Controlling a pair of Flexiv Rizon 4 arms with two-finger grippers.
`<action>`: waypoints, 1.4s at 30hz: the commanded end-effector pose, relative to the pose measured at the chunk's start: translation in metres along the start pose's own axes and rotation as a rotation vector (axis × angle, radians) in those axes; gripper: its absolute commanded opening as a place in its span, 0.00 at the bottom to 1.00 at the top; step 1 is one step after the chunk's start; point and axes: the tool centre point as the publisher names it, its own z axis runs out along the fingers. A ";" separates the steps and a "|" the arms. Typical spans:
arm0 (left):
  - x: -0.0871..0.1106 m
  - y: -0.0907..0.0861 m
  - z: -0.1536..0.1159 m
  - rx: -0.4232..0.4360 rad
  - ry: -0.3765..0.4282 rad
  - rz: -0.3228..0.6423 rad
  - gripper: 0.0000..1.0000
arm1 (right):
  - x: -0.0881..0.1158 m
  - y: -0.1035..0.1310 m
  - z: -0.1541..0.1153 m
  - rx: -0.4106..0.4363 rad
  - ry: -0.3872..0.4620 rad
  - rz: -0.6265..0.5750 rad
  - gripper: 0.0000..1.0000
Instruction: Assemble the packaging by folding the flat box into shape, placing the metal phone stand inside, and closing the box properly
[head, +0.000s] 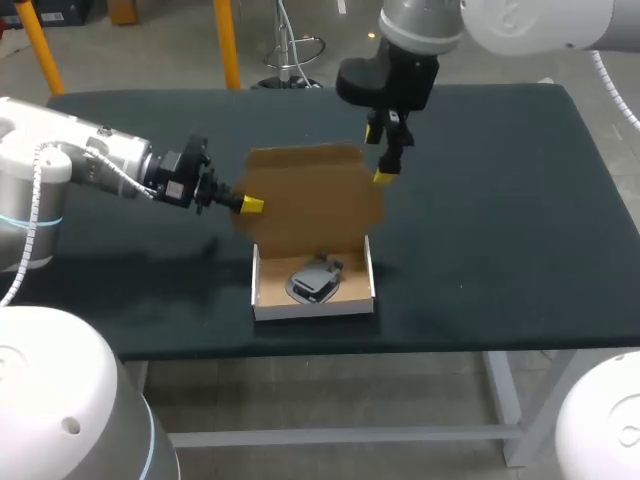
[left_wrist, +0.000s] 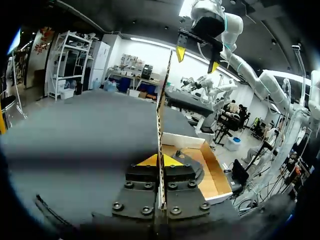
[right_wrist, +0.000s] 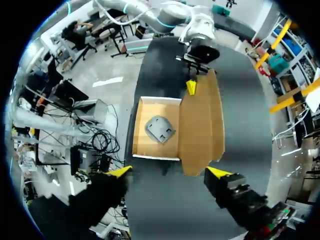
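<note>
We are working with the box (head: 262, 300) already folded into shape, sitting at the near middle of the table (head: 500, 200), and the phone stand (head: 316, 280) is lying inside it. The lid (head: 310, 200) is standing upright from the box's far wall, not yet closed. Our left gripper (head: 250, 204) is clamping the lid's left edge. Our right gripper (head: 379, 153) is hanging spread wide by the lid's top right corner, holding nothing. We are judging 2 steps done, with lowering the lid and tucking it shut remaining
</note>
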 end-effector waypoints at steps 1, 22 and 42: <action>0.017 -0.002 0.004 -0.033 -0.087 0.037 0.00 | -0.002 0.003 -0.001 0.007 0.011 -0.001 1.00; 0.028 -0.001 0.007 -0.011 -0.261 0.206 0.00 | -0.003 0.005 0.000 0.002 0.015 -0.003 1.00; 0.033 -0.004 0.012 -0.052 -0.309 0.310 0.00 | -0.009 0.016 -0.003 -0.004 0.014 -0.019 1.00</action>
